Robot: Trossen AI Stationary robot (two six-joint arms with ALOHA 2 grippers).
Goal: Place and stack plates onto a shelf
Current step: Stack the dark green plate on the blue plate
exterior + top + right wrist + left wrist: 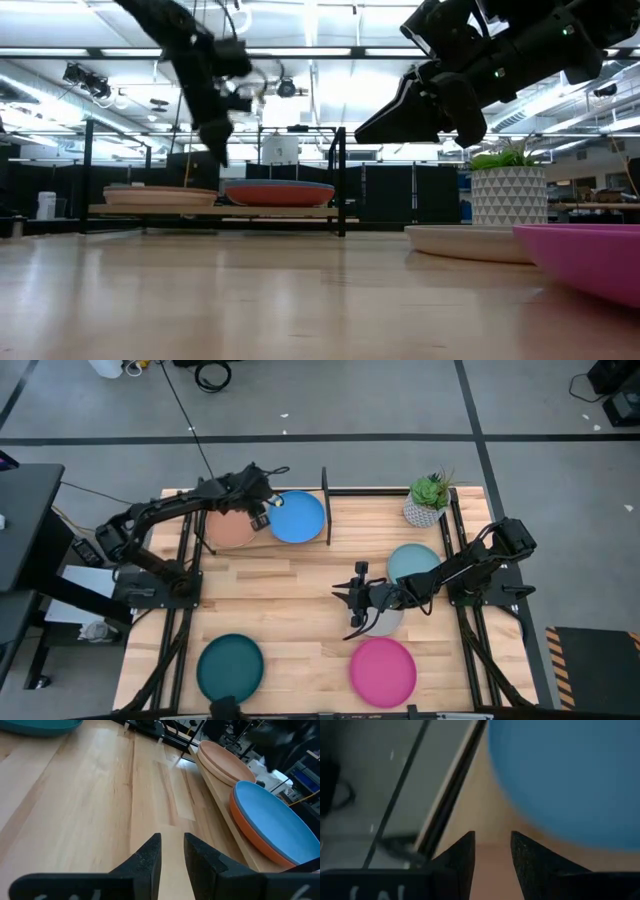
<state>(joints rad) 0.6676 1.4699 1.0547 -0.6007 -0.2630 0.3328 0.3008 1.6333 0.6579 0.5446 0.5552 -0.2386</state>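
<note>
The shelf [325,510] stands at the table's far edge. On its board a blue plate [297,517] rests on an orange plate [255,840], and beside them lies a tan plate [228,530] on another pale one. My left gripper [262,510] hovers over the blue plate's left rim [560,780], open by a narrow gap, touching nothing. My right gripper [350,605] hangs above mid-table, narrowly open and empty, beside a grey plate [388,622]. Pale blue [413,563], magenta [382,671] and teal [230,667] plates lie flat on the table.
A potted green plant [430,500] stands at the far right corner, well to the right of the shelf's right end. The shelf's black upright posts [342,180] rise beside the blue plate. Bare wood lies between the shelf and the near plates [270,595].
</note>
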